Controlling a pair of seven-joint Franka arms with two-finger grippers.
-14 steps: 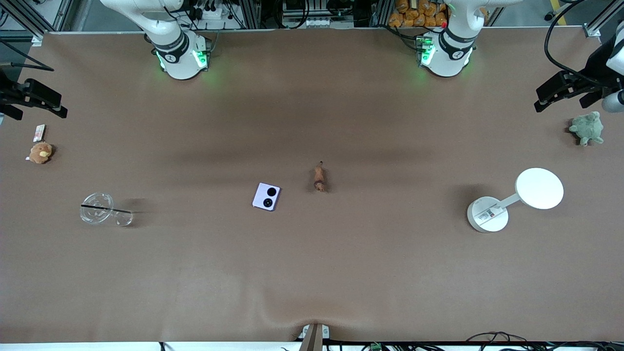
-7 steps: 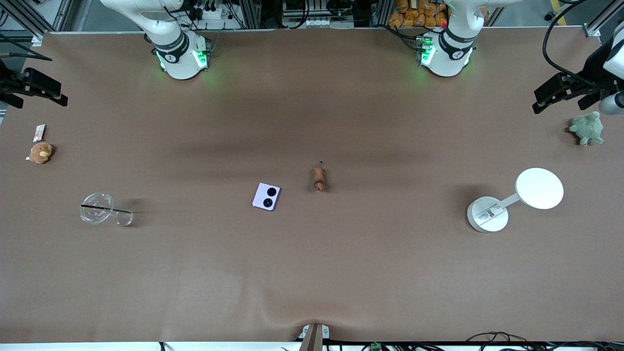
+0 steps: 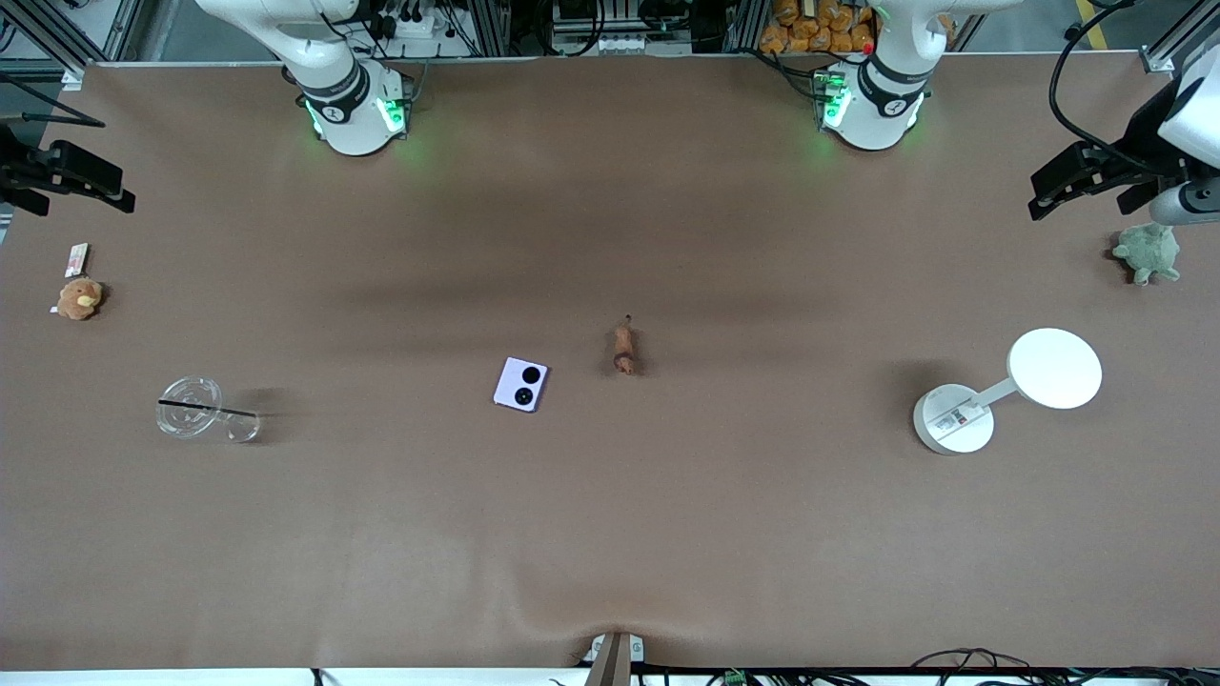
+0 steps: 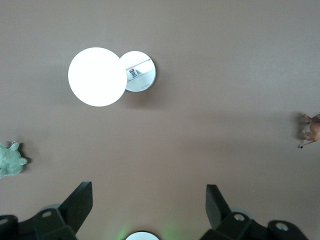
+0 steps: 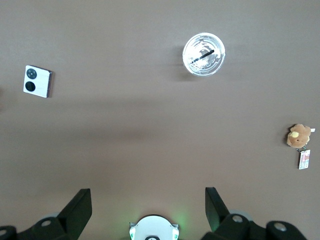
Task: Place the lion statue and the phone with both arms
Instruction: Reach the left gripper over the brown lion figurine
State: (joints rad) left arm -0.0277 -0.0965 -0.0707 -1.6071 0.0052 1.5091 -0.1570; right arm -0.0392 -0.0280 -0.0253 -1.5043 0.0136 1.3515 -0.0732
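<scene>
Lion statue (image 3: pixel 624 350) and phone (image 3: pixel 520 384) lie mid-table, near each other, untouched.
Left gripper (image 3: pixel 1087 179) hangs over the table's left-arm end, right gripper (image 3: pixel 67 177) over its right-arm end; both spread wide, empty.

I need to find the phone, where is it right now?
The phone lies flat mid-table in the front view, beside the lion statue, slightly nearer the camera and toward the right arm's end.

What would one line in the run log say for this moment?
left gripper: open, raised near green plush | right gripper: open, raised above brown plush | phone, lion statue: mid-table, untouched
</scene>
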